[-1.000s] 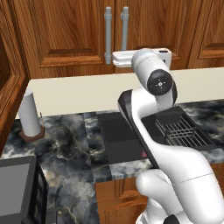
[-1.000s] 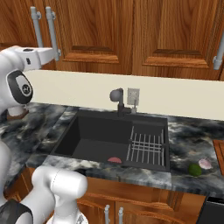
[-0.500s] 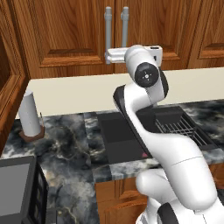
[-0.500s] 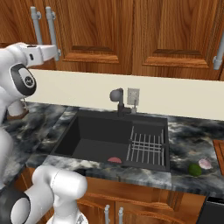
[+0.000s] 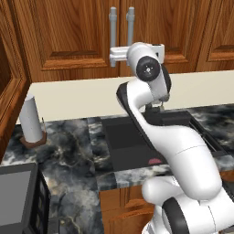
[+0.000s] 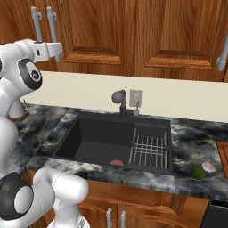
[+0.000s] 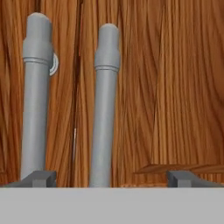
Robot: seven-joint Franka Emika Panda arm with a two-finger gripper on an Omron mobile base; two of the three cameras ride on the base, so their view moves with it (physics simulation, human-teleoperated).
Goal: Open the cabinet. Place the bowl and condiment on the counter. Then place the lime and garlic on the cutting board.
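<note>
At upper centre, the gripper (image 7: 108, 178) is standing fully open and empty, its fingertips (image 7: 40, 178) bracketing the closed cabinet (image 5: 73, 36)'s right-hand handle (image 7: 104, 109).

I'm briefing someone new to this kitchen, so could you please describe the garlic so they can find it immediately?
Start at the black sink set into the marbled counter, then follow the worktop to the right, past the wire rack. Near the counter's front edge sit two small round things side by side; the garlic is the whitish-pink one, just right of the green lime.
</note>
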